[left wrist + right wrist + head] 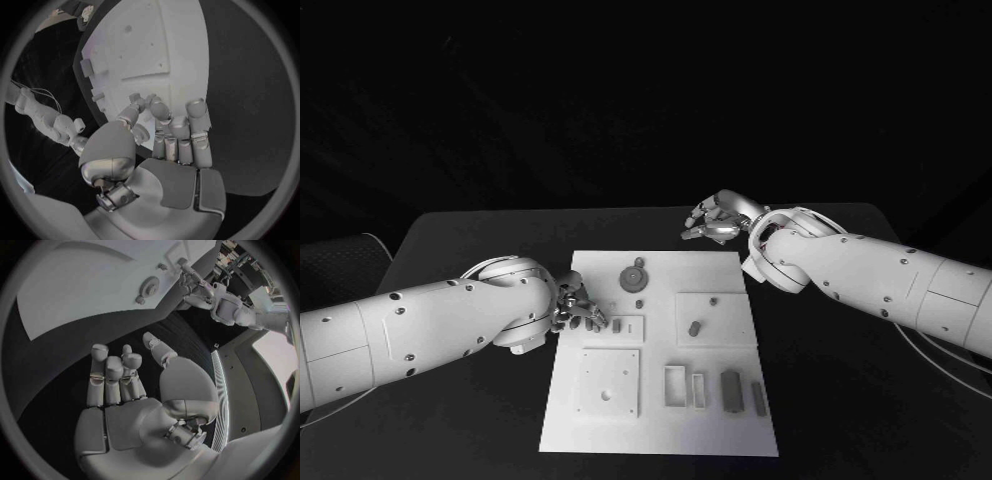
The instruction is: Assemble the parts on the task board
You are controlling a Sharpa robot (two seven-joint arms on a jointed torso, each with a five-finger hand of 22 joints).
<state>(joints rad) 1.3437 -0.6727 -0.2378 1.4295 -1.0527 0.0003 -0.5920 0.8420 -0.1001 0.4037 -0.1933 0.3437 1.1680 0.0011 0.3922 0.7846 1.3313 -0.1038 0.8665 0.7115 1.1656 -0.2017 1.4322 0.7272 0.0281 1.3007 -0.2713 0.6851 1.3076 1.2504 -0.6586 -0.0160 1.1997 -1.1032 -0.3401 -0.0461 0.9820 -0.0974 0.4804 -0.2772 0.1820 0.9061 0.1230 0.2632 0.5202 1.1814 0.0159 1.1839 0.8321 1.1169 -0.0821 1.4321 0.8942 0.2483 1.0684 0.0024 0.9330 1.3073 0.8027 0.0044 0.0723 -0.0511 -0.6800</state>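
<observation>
The white task board (661, 420) lies in the middle of the black table. On it are grey parts: a round piece (635, 275) at the far end, a small peg (695, 327) on a raised square, and long bars (730, 385) near the front. My left hand (581, 312) hovers at the board's left edge, fingers apart, next to a small part (616, 325). In the left wrist view the left hand (169, 135) reaches over the board (156, 45) with nothing in it. My right hand (715, 220) hangs beyond the board's far right corner, holding nothing. Its fingers (112, 375) are loosely extended.
A square plate with holes (610, 380) and an open rectangular frame (676, 385) sit at the board's front. Bare black table (473, 240) surrounds the board. The right wrist view shows the board (81, 285), the round piece (149, 287) and my left arm (215, 297) across it.
</observation>
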